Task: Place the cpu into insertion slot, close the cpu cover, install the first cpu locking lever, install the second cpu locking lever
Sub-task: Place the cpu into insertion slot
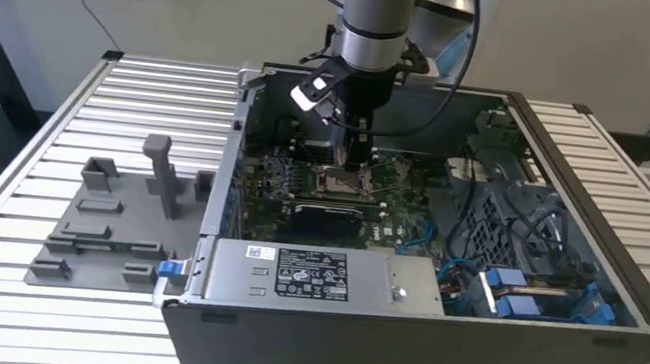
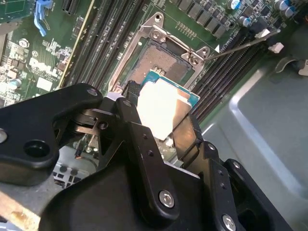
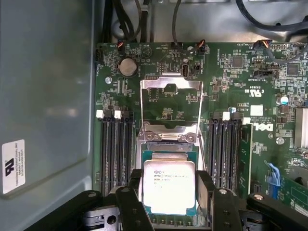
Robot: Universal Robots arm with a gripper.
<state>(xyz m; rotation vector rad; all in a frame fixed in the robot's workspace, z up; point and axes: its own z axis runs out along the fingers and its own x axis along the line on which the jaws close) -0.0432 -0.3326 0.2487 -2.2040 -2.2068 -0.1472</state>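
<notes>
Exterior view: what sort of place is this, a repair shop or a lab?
Probably a robotics lab bench: a robot arm reaches into an open computer case on a slatted metal table, fingers gripping the cpu, a fixture tray alongside.

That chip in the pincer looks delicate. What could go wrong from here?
1. The cpu, gripped by the pincer, is held over the insertion slot; lowered slightly askew, it might damage the slot's fine contacts.
2. The pincer's fingers flank the cpu, so they could strike the slot's metal rim.
3. The open cpu cover could be knocked if the pincer drifts.
</notes>
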